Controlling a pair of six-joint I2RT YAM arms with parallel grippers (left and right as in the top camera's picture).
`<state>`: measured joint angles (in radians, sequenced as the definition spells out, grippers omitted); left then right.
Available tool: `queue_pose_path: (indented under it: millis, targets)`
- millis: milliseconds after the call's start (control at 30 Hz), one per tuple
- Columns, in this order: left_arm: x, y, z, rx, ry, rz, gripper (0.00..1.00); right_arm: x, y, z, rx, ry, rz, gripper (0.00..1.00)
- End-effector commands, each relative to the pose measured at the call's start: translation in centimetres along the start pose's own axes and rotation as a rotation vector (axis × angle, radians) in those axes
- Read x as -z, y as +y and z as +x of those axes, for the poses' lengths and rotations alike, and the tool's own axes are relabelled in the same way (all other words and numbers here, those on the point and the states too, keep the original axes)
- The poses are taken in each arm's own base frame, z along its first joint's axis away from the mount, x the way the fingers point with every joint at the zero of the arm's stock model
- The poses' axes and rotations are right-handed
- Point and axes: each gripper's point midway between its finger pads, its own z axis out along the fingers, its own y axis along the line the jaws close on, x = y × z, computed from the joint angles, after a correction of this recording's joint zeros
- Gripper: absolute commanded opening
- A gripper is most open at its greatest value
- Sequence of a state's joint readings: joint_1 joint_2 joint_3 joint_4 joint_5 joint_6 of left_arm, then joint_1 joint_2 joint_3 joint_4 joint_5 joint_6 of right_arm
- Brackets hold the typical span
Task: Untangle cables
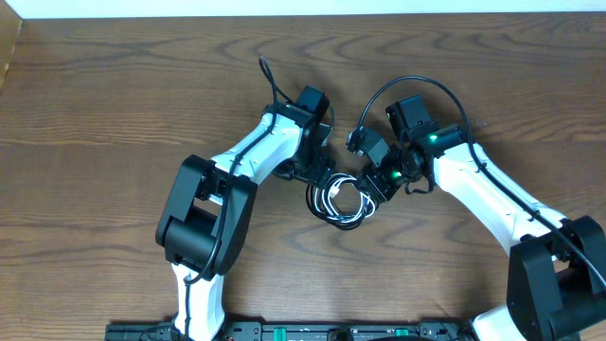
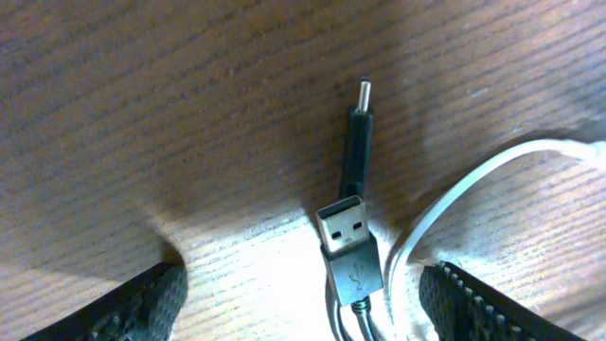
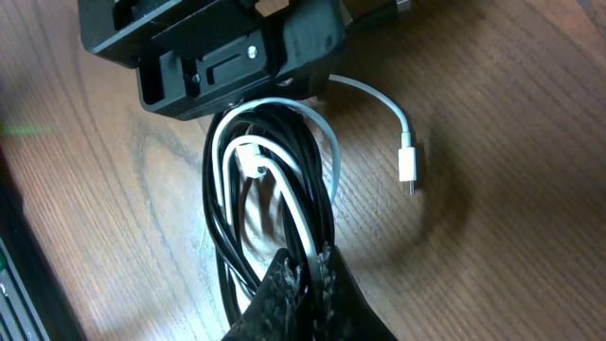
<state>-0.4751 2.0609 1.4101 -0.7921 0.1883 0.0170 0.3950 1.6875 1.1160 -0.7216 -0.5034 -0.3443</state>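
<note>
The black cable and white cable hang coiled together in a bundle between my two grippers. My left gripper is open at the bundle's upper left. In the left wrist view its fingers straddle the black cable's USB plug and a white strand. A smaller black plug lies beyond. My right gripper is shut on strands of the bundle. In the right wrist view its fingers pinch white and black strands. The white plug hangs free over the wood.
The wooden table extends around the bundle. The left gripper's black body sits right over the far end of the coil. A thick black robot wire arcs over the right arm. A black rail runs along the front edge.
</note>
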Motion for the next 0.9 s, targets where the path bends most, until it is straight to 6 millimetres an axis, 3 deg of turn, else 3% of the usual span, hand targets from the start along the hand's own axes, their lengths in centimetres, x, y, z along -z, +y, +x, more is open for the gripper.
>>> queue_pose_path:
  millis: [0, 233, 300, 400, 533, 700, 867]
  targets:
    - [-3.0, 0.3, 2.0, -0.032, 0.087, -0.036, 0.84, 0.3, 0.6, -0.3, 0.015, -0.019, -0.021, 0.01]
    - [-4.5, 1.7, 2.7, -0.059, 0.128, -0.170, 0.84, 0.3, 0.6, -0.3, 0.014, -0.019, -0.022, 0.02]
    - [-3.9, 4.2, 2.4, 0.048, 0.099, -0.327, 0.83, 0.3, 0.6, -0.2, 0.013, -0.016, -0.023, 0.02]
    - [-3.2, 6.2, 2.2, 0.142, 0.073, -0.424, 0.82, 0.3, 0.6, -0.2, 0.013, -0.016, -0.022, 0.03]
    - [-3.0, 7.3, 2.4, 0.240, 0.065, -0.429, 0.82, 0.3, 0.2, -0.1, -0.021, -0.010, 0.004, 0.05]
    - [-3.0, 8.1, 2.7, 0.286, 0.073, -0.412, 0.82, 0.4, -1.8, -0.1, -0.146, -0.007, 0.111, 0.04]
    - [-3.2, 7.6, 2.7, 0.292, 0.080, -0.378, 0.82, 0.3, -3.2, 0.2, -0.308, -0.008, 0.190, 0.13]
